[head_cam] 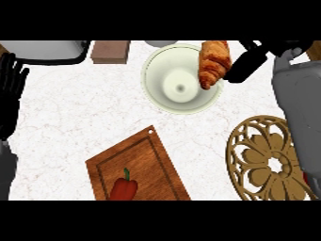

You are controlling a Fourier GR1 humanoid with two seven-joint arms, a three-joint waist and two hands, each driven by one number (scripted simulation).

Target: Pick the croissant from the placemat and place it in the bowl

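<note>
A golden-brown croissant (212,64) hangs over the right rim of the pale green bowl (164,68) at the back of the counter. My right hand (247,63) is beside it on the right, black fingers curled against the croissant's side and holding it. The round gold openwork placemat (263,160) lies at the front right with something red on its right edge, partly covered by my right forearm. At the left edge my left hand (3,89) rests open, fingers pointing up.
A wooden cutting board (149,164) with a red pepper (124,188) lies at the front centre. A small brown block (110,51) and a white appliance (44,49) sit at the back left. White marble counter lies between board and bowl.
</note>
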